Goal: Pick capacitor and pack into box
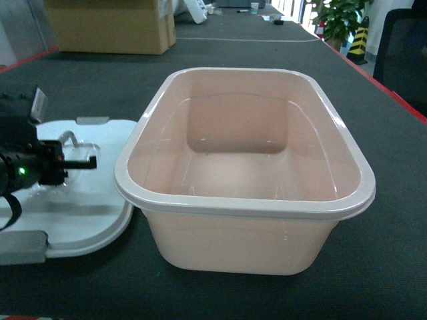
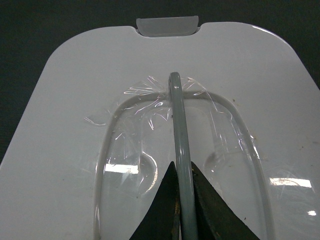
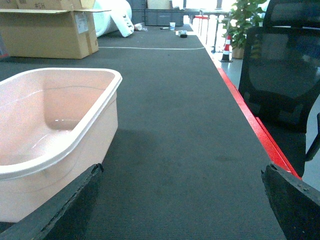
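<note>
the pale peach-pink box (image 1: 244,167) stood open at the centre of the dark grey table (image 1: 267,50) in the head view, its interior showing only bare plastic, and no capacitor could be made out in any of the three views. its white lid (image 1: 80,200) lay flat on the table at nine o'clock from the box, its right edge just beside the tub's rolled rim, with a grey latch (image 1: 92,121) at its far end and another (image 1: 23,248) at its near end. the left gripper (image 1: 75,161) hung over the lid, a green light glowing on the arm behind it; in the left wrist view the left gripper (image 2: 183,200) had its two dark fingers (image 2: 161,210) pressed together on the lid's thin grey handle (image 2: 178,130), which ran up toward twelve o'clock across a recess covered in crinkled clear film (image 2: 150,107). the right gripper (image 3: 182,210) sat low over the table at three o'clock from the box, its black fingers (image 3: 292,205) spread wide apart and holding nothing. a brown cardboard carton (image 1: 110,25) stood at eleven o'clock on the far table, a potted plant (image 1: 340,20) at one o'clock, and a black office chair (image 3: 282,85) beside the table's red edge (image 3: 255,125) at two o'clock in the right wrist view.
</note>
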